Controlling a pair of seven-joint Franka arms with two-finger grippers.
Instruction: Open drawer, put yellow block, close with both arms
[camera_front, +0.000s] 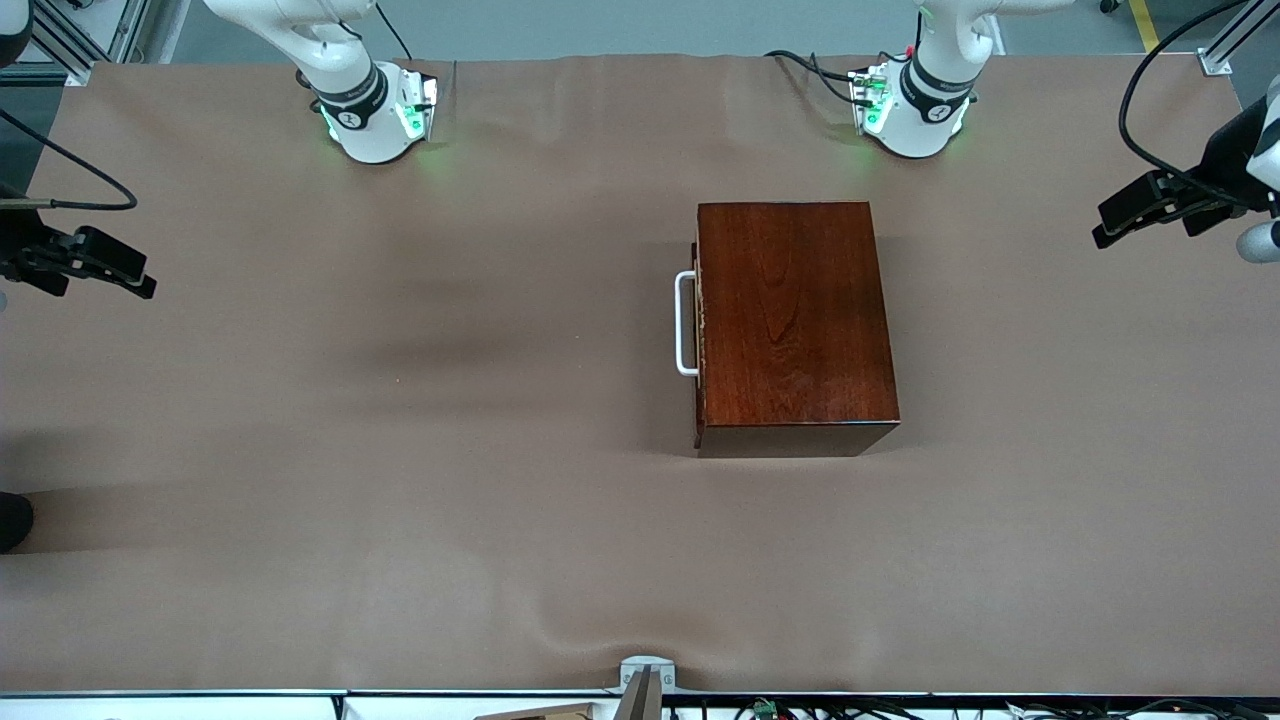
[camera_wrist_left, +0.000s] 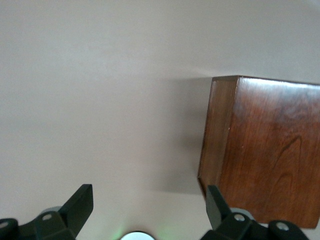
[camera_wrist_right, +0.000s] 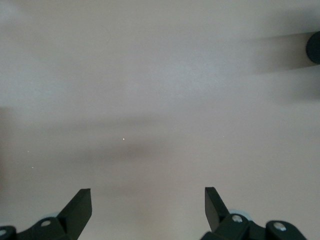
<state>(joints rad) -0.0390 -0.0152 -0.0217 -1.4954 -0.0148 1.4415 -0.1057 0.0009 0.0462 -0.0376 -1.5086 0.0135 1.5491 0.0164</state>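
Note:
The dark reddish-brown box (camera_front: 795, 325) stands on the brown table cover. Its drawer is shut flush, and the white bar handle (camera_front: 686, 322) faces the right arm's end of the table. The yellow block is out of view in every frame. My left gripper (camera_front: 1105, 225) hangs open and empty over the left arm's end of the table, apart from the box. The left wrist view shows its wide-apart fingers (camera_wrist_left: 80, 205) and a corner of the box (camera_wrist_left: 270, 160). My right gripper (camera_front: 148, 278) hangs open and empty over the right arm's end; its wrist view shows its fingers (camera_wrist_right: 80, 205) over bare cover and a round black object.
The two green-lit bases (camera_front: 375, 115) (camera_front: 915, 105) stand along the table's edge farthest from the front camera. A round black object (camera_front: 12, 520) sits at the right arm's end of the table and also shows in the right wrist view (camera_wrist_right: 314, 47).

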